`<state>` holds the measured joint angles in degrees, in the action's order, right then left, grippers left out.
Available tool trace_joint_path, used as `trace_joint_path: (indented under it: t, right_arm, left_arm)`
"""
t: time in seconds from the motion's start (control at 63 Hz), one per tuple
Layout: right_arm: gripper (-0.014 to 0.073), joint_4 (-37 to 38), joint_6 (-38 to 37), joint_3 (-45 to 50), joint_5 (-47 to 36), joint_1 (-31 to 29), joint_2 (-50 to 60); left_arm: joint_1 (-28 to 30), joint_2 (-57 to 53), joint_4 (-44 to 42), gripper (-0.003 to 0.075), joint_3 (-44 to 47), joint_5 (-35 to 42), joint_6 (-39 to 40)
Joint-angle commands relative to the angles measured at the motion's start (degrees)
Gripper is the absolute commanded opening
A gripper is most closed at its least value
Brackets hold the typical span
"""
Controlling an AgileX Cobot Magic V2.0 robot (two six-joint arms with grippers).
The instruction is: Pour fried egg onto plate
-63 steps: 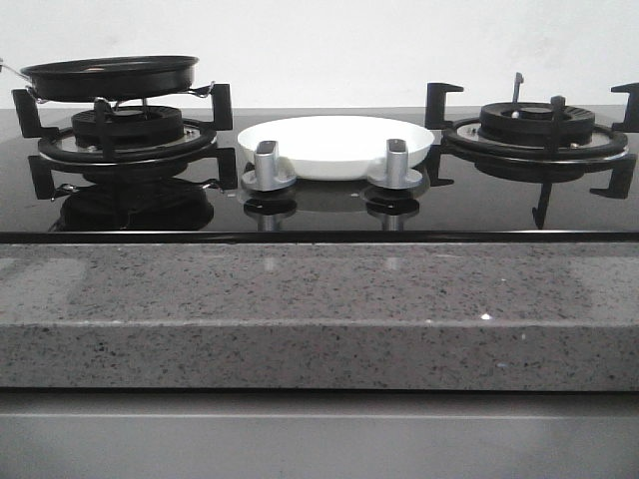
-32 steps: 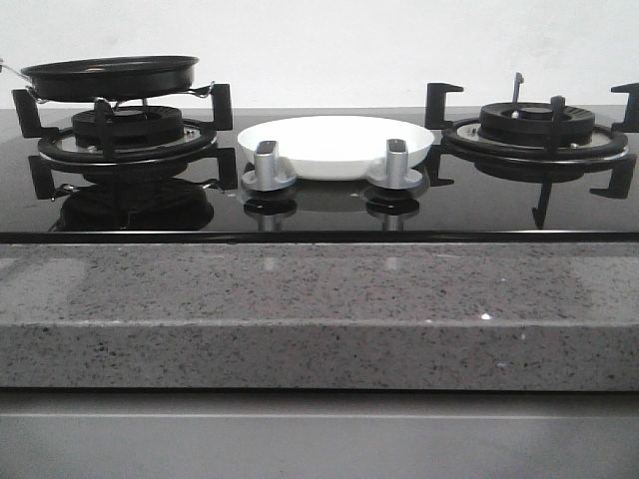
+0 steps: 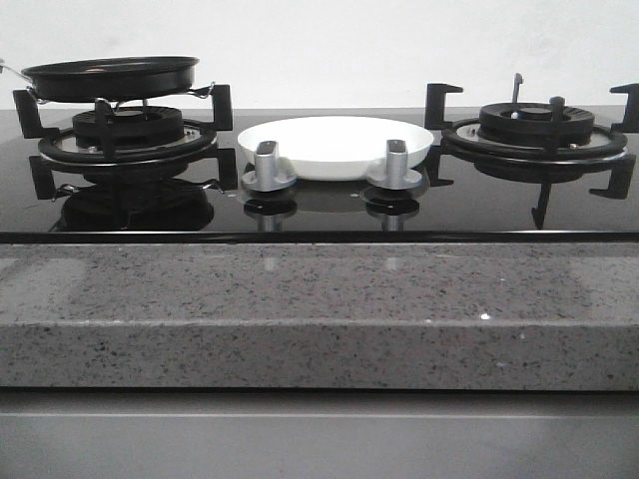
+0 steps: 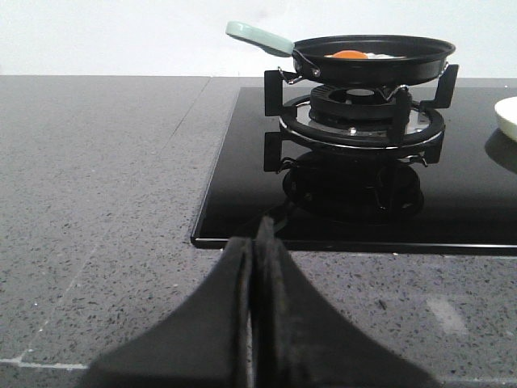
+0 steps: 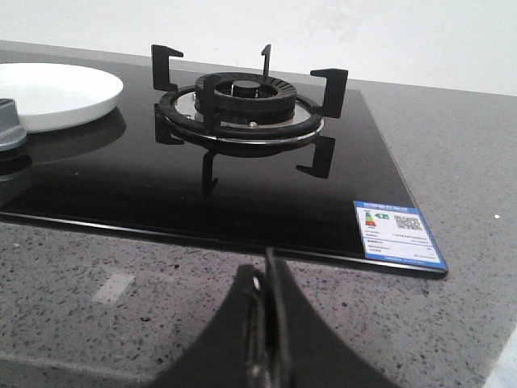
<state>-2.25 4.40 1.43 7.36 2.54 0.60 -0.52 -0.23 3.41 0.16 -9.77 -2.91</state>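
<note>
The fried egg [image 4: 359, 55] lies in a shallow black frying pan [image 3: 110, 77] [image 4: 371, 58] on the left burner; only its orange yolk and a sliver of white show over the rim. The pan has a pale green handle [image 4: 258, 35]. The white plate [image 3: 334, 145] [image 5: 56, 95] sits on the black glass hob between the two burners. My left gripper [image 4: 254, 242] is shut on nothing, low over the stone counter in front of the hob's left corner. My right gripper [image 5: 265, 279] is shut too, over the counter before the right burner. Neither gripper shows in the front view.
The right burner [image 3: 536, 135] [image 5: 241, 109] has a bare black grate. Two silver knobs [image 3: 269, 167] [image 3: 395, 165] stand on the hob in front of the plate. A speckled grey counter [image 3: 319, 309] runs along the front, and an energy label [image 5: 397, 230] is stuck near the hob's right corner.
</note>
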Motion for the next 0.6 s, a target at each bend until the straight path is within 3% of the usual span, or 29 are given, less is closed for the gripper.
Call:
trace_joint_path:
  t: [0.0, 0.238, 0.587]
  right_arm:
    - [-0.0109, 0.1, 0.5, -0.2, -4.3, -0.3, 1.0]
    - [-0.0109, 0.1, 0.5, -0.2, -4.9, -0.3, 1.0]
    - [-0.0109, 0.1, 0.5, -1.9, -7.4, -0.3, 1.0]
  left_arm:
    - [0.0, -0.9, 0.4, -0.002, 0.4, 5.1, 0.5]
    - [0.0, -0.9, 0.3, -0.002, 0.4, 9.2, 0.5]
    - [0.2, -0.9, 3.1, -0.002, -0.4, 23.8, 0.5]
